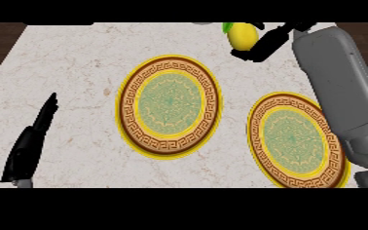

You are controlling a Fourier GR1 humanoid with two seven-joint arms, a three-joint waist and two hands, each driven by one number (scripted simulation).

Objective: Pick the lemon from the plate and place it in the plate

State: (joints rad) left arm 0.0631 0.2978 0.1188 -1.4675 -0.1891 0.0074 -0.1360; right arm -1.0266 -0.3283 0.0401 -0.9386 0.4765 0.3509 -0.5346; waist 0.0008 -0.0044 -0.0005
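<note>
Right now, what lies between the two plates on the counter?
In the head view, only bare marble counter lies between the left plate and the right plate; the lemon is held higher, in the right hand.

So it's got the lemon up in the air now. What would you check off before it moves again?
1. Lemon held by the right robot hand: ok, fingers curl round it.
2. Lemon lifted off both plates: ok, it shows above bare counter near the far edge.
3. Middle plate free to receive it: ok, nothing lies on it.
4. Right plate unobstructed: not ok, the right forearm covers its right rim.
5. Left robot hand out of the way: ok, it rests open at the left edge.
6. Height of the lemon over the counter: cannot tell from this view.
</note>
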